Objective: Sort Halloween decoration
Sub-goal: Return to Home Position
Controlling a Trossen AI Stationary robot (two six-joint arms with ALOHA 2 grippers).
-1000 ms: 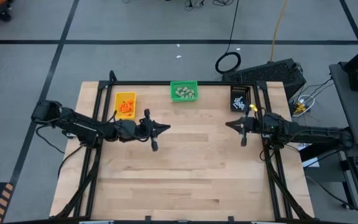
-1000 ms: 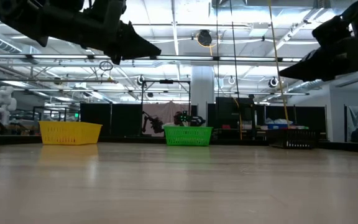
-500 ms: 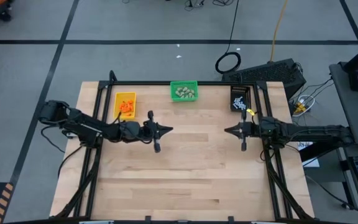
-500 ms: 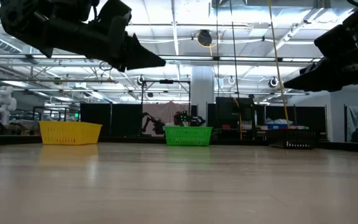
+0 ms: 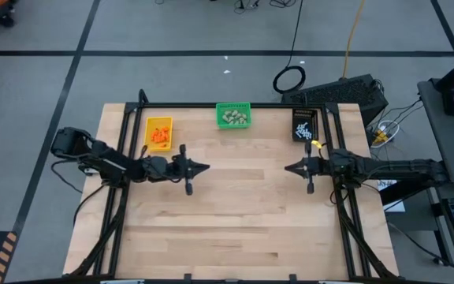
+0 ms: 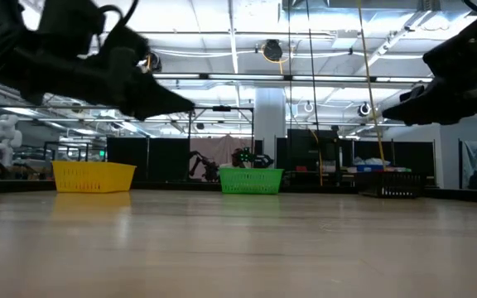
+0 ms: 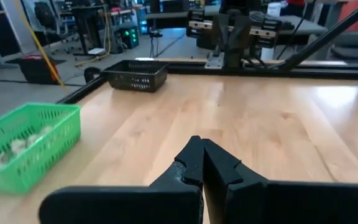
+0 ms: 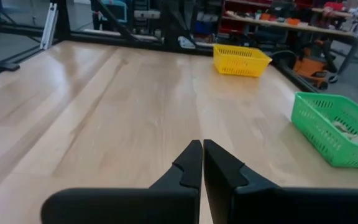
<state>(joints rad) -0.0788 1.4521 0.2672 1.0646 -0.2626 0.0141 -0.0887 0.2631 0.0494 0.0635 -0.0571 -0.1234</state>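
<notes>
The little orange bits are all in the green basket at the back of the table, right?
Not quite. The high view shows the bright orange bits in the small yellow mesh bin at the back of the table. The small green mesh bin holds beige-grey rounded lumps.

A robotics lab hall: grey concrete floor (image 5: 211,31) with black tape lines (image 5: 211,53), ceiling trusses (image 6: 222,79), cluttered equipment benches (image 8: 278,18).

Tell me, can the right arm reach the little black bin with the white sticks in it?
Probably yes. The right gripper, shut, hangs over the bare wooden table; the small black rectangular bin sits near it at the far edge, nothing between them. The left gripper hangs across the table.
</notes>
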